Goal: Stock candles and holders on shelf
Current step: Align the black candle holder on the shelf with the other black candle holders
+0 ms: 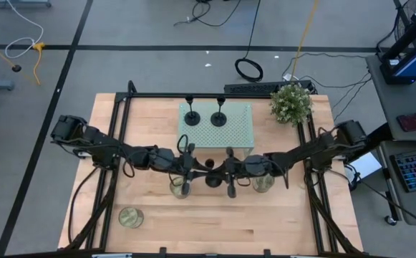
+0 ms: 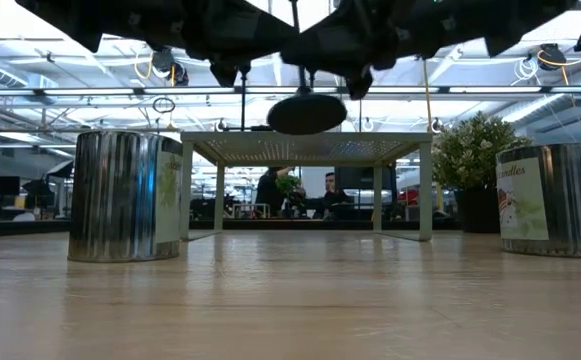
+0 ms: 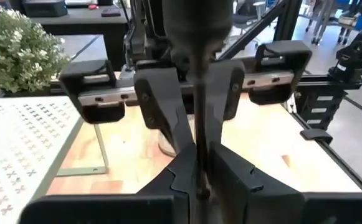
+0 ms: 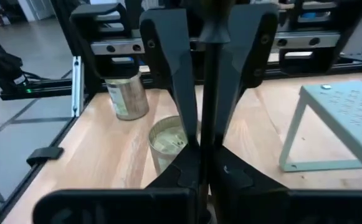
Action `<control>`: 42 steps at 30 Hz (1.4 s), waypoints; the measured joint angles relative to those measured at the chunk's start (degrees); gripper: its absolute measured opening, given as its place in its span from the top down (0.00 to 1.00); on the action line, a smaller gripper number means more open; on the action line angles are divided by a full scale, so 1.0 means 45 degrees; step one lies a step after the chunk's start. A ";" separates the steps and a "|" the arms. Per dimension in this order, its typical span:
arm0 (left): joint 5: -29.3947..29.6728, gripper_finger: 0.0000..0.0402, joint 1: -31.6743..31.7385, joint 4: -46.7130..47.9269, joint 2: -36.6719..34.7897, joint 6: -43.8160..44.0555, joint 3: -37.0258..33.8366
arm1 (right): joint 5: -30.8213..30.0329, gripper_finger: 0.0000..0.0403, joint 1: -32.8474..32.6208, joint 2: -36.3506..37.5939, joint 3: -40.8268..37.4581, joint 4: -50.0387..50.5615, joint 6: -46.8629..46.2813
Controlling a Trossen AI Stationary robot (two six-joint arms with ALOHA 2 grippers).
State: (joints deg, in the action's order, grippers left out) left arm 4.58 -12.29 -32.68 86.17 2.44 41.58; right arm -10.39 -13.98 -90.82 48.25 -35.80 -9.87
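A: High view first. Two black holders [image 1: 192, 117] [image 1: 218, 119] stand on the mint-green shelf [image 1: 238, 132]. The third holder [image 1: 213, 177] hangs in the air, just in front of the shelf.

B: Who has it?

A: The right gripper. The left gripper [image 1: 193, 169] and the right gripper [image 1: 228, 173] meet right there. In the left wrist view, the left gripper [image 3: 200, 163] has the thin stem [image 3: 200, 106] loosely between its fingers. In the right wrist view, the right gripper [image 4: 203, 163] squeezes the stem [image 4: 208, 93]. It looks like one is passing it to the other.

B: And the candles?

A: None is on the shelf yet. One candle [image 1: 178, 187] sits right under the left gripper. One candle [image 1: 263, 182] sits just beside the right gripper, on its outer side. The last candle [image 1: 130, 217] is well away from the left gripper, nearer the front edge of the table [image 1: 279, 222].

B: So how much is done?

A: I think two of six things. One holder is on its way, and three candles are left.

B: What do they feel like?

A: The holders look hard and dark, with a flat round foot and a skinny stick. The candles are short round metal tins, shiny, with pale wax inside. The shelf top is metal full of little holes. The table is smooth light wood.
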 joint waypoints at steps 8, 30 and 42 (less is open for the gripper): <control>-0.0007 0.88 0.0028 0.1290 -0.1122 -0.0762 -0.0044 | -0.2809 0.97 0.0011 0.3260 0.0024 0.3558 0.1123; 0.2612 0.88 0.0063 0.8970 -0.9598 -0.1806 -0.0019 | -0.0567 0.97 0.7495 0.5408 -0.1288 0.4165 0.1365; 0.3410 0.88 0.0087 0.9693 -0.9471 -0.1822 -0.0024 | 0.1049 0.96 0.8470 0.5049 -0.2897 0.2193 0.1140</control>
State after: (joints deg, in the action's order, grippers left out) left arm 19.92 -11.90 10.94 43.55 -5.76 41.47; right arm -5.67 24.14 -68.10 35.21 -25.94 -4.74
